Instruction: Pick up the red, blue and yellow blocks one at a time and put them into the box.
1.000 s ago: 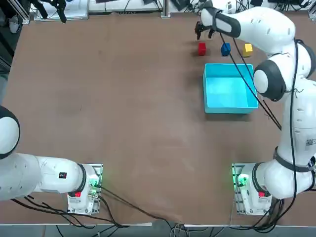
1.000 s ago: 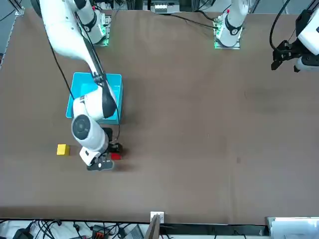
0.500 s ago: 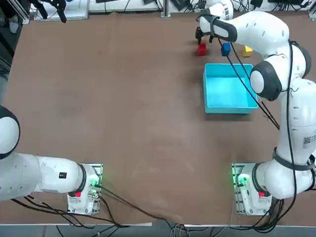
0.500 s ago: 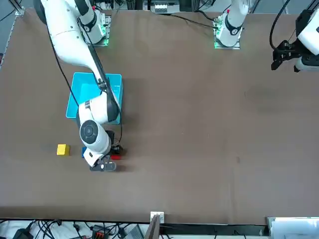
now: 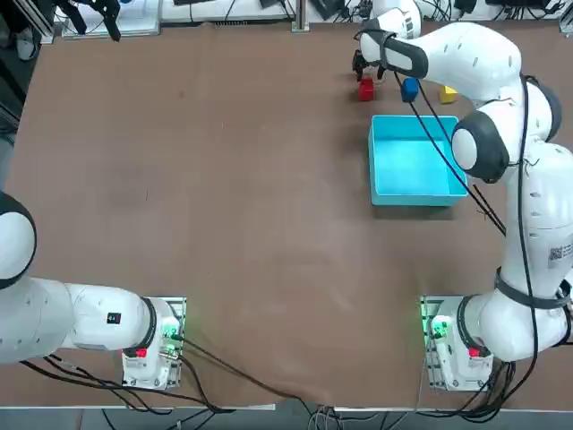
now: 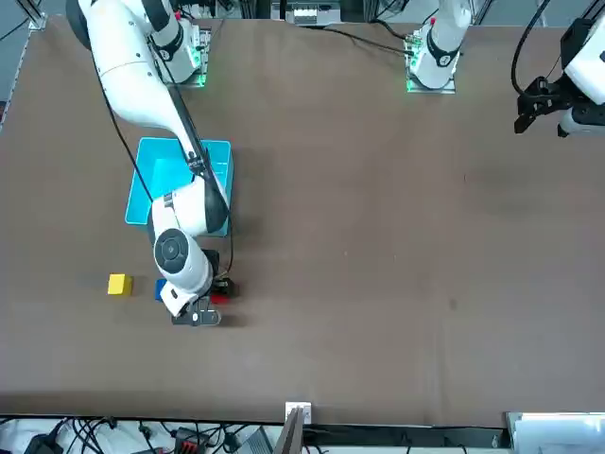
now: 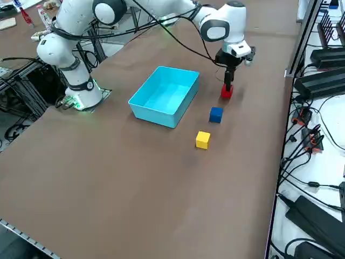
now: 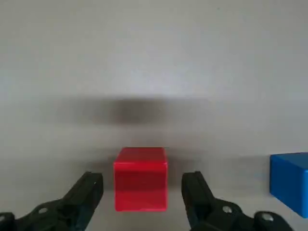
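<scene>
I see the right hand (image 8: 140, 192) open, fingers (image 8: 84, 195) straddling the red block (image 8: 140, 179) without contact; blue block (image 8: 290, 179) beside it.

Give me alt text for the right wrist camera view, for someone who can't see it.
A small red cube sits on the plain table surface between the right gripper's two open black fingers, with a gap on either side so neither finger touches it. A small blue cube shows partly at the picture's edge, beside the red one.
</scene>
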Robot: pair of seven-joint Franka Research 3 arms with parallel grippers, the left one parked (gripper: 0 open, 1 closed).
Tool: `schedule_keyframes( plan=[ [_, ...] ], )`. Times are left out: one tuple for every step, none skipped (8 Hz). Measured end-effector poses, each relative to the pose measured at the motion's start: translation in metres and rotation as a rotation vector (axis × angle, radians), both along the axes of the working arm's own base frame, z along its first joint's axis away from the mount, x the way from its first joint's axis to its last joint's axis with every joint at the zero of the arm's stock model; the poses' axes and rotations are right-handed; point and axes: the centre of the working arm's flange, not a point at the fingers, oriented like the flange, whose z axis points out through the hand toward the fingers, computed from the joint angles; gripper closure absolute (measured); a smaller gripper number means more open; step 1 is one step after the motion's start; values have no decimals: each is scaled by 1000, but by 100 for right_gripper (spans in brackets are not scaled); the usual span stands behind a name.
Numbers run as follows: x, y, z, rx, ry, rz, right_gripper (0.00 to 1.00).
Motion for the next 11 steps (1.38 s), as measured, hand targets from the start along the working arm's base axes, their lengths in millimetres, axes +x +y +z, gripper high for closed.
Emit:
schedule_keyframes(
  plan=[
    [-1, 0, -4, -1, 5, -4, 0],
    [-1, 0, -9, -3, 10, -6, 0],
    [-2, 0, -14, -5, 17, -7, 0],
    [-3, 0, -19, -7, 23, -8, 0],
    [-3, 0, -23, -9, 28, -10, 0],
    [-4, -1, -26, -10, 31, -11, 2],
    [-4, -1, -29, -10, 34, -12, 4],
    [-5, 0, -31, -4, 39, -17, 16],
    [-4, 0, -30, 15, 43, -32, 31],
    [-5, 1, -30, 37, 51, -46, 31],
    [-4, 2, -27, 45, 46, -49, 31]
  ],
)
